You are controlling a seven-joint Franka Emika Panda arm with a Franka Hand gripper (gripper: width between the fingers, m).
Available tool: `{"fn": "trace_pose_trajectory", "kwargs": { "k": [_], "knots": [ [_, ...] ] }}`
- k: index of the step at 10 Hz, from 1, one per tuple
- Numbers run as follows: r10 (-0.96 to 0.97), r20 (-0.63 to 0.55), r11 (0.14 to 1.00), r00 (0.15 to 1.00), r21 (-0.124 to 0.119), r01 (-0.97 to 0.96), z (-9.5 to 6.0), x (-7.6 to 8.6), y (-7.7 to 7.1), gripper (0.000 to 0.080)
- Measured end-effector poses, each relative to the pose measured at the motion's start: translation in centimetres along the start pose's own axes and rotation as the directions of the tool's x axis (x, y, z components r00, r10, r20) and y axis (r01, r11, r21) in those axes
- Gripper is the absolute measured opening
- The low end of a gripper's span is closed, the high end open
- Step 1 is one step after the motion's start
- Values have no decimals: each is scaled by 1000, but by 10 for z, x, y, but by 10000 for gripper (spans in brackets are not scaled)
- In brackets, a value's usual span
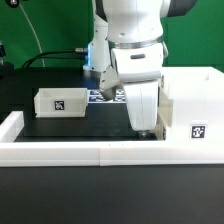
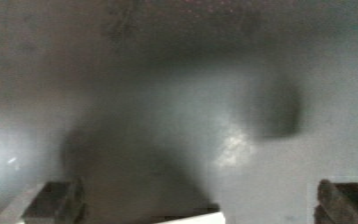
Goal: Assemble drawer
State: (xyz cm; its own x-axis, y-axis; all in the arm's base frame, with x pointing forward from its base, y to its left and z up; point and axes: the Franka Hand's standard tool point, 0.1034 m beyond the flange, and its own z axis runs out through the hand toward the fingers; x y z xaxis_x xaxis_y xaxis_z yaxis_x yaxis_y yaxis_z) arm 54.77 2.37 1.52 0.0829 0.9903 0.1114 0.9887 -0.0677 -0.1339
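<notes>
A small white open-topped tray (image 1: 60, 100) with a square tag sits on the black tabletop at the exterior view's left. The tall white box housing (image 1: 195, 108), tagged on its front, stands at the right. My gripper (image 1: 146, 124) hangs low over the tabletop just left of the housing, close to the front rail. In the wrist view the gripper (image 2: 197, 205) is open, its dark fingertips (image 2: 51, 202) wide apart at the frame's edges. A blurred white-grey surface (image 2: 176, 90) fills that view very close. The second tray is not visible.
A low white rail (image 1: 60, 152) edges the front of the black tabletop and turns up its left side (image 1: 10, 125). The marker board (image 1: 104, 95) lies behind the arm. The arm's white body hides part of the table next to the housing.
</notes>
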Motion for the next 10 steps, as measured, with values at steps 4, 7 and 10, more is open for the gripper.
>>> {"fn": "trace_pose_trajectory", "kwargs": {
  "k": [4, 7, 10],
  "knots": [
    [33, 9, 999, 999, -5, -33, -2, -33, -16, 649],
    [56, 22, 998, 998, -1, -56, -23, -64, -31, 649],
    [100, 37, 995, 994, -26, -99, -46, -100, -61, 649]
  ]
}}
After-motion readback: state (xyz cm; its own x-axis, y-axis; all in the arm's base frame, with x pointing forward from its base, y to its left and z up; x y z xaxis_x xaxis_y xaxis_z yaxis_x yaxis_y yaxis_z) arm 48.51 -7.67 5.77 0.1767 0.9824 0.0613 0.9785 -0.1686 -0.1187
